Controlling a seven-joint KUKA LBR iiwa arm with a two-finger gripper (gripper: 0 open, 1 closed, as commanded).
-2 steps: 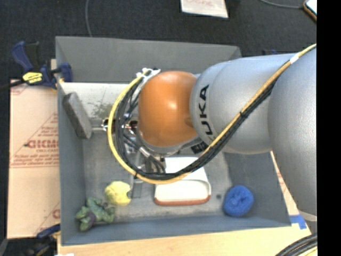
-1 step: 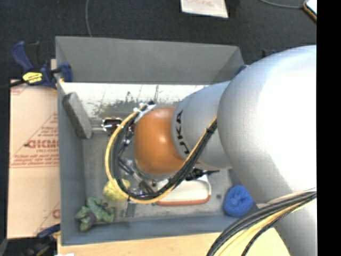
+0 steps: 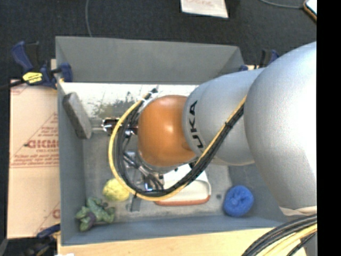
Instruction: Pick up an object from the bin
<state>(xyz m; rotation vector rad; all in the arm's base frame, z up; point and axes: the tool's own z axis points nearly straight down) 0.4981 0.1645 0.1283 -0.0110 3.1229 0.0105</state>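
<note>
Since the arm's orange wrist cover (image 3: 160, 129) hangs over the middle of the bin (image 3: 160, 63) and hides what's under it, can't tell if the grip is open, shut or on anything. Nearest thing: yellow lump (image 3: 116, 190), just left of the wrist's lower end, prob. soft. White tray w/ orange rim (image 3: 201, 191) lies just right. Green toy (image 3: 95, 212) and blue ball (image 3: 238, 200) sit in the 2 lower corners.

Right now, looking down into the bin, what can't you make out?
Camera view:
1. The gripper is mostly under the orange wrist cover and cables; whether it holds anything is unclear.
2. The white thing with an orange rim is largely hidden by the arm; its kind is unclear.
3. The green toy is too small to identify.
</note>
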